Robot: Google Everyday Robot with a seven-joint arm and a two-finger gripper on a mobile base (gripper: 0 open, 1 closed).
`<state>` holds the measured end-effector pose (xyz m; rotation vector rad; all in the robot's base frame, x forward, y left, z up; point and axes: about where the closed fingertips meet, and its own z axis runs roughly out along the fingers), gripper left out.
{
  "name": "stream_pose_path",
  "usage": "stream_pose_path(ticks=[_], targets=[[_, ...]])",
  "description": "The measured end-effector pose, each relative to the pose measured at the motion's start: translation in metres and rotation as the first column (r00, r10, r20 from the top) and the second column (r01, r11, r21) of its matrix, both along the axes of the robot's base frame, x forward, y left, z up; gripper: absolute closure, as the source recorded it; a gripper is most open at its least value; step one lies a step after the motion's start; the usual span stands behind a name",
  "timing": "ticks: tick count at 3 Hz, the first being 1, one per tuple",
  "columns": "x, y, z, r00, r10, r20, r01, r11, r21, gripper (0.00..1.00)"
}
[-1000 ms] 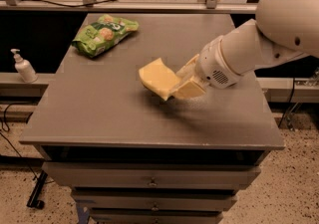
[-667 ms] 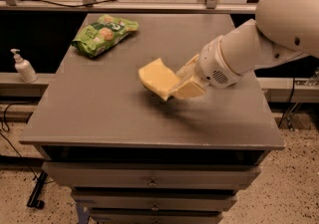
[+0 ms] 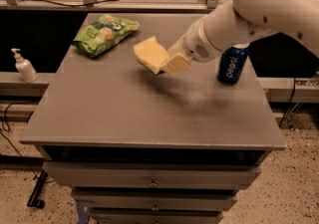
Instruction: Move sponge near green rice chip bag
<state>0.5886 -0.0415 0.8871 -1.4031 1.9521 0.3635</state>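
The pale yellow sponge [image 3: 149,54] is held above the grey table [image 3: 124,113], lifted clear of the top, near the back middle. My gripper [image 3: 172,61] is shut on its right end, with the white arm reaching in from the upper right. The green rice chip bag [image 3: 103,34] lies at the back left of the table, a short way left of the sponge and not touching it.
A blue Pepsi can [image 3: 231,64] stands on the right side of the table, just behind my arm. A white pump bottle [image 3: 23,66] stands on a lower ledge to the left. Drawers run below the table's front edge.
The arm has carried the sponge up and back toward the far left, closer to the green bag. The Pepsi can, hidden by the arm before, now shows.
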Motion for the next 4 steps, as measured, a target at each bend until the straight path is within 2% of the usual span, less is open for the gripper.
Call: stream_pose_path(ticks=[1, 2, 3, 4], targets=[[0.044, 0.033, -0.008, 0.9999, -0.012, 0.001, 0.012, 1.0, -0.028, 1.0], [0.076, 0.071, -0.025, 0.9998, -0.018, -0.008, 0.018, 0.997, -0.078, 1.0], [0.1, 0.099, -0.029, 0.9997, -0.023, -0.006, 0.022, 0.995, -0.102, 1.0], [0.118, 0.123, -0.022, 0.9999, -0.016, 0.003, 0.016, 0.992, -0.126, 0.82]])
